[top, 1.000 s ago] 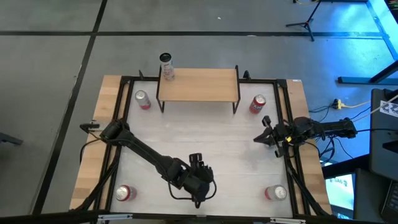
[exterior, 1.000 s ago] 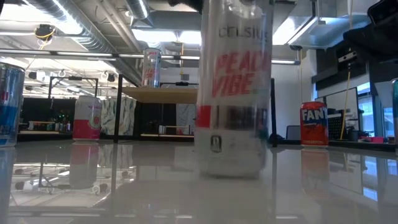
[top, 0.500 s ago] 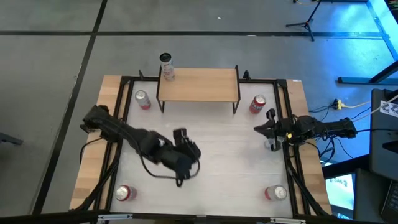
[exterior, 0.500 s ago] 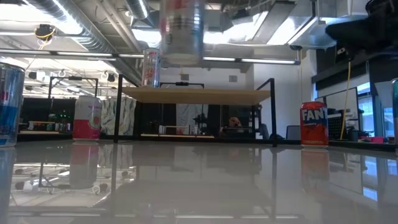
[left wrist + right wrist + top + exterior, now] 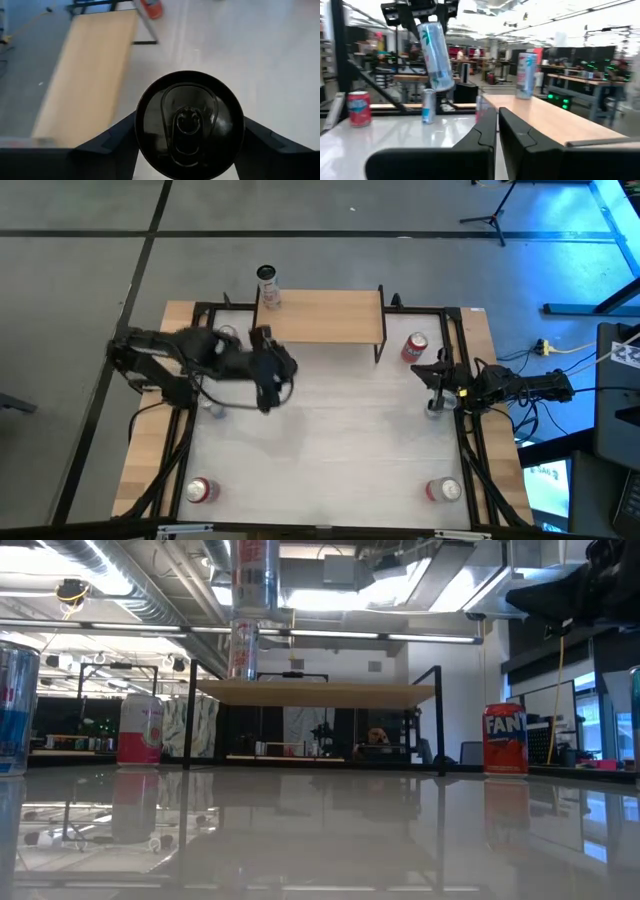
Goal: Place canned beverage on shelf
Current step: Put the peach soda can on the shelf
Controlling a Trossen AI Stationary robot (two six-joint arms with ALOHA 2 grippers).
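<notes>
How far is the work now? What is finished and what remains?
Done: one can stands on the shelf.
In hand: the left gripper holds a tall can in the air beside the shelf.
Left: setting it on the board. The right gripper waits, shut, at the right edge.

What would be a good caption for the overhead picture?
Left gripper carries a can toward the wooden shelf; right gripper waits.

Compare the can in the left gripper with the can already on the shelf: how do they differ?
The carried can hangs in the air, tilted, clamped by the left gripper; the can on the shelf stands upright on the shelf, near one end, untouched. Both are tall and slim.
</notes>
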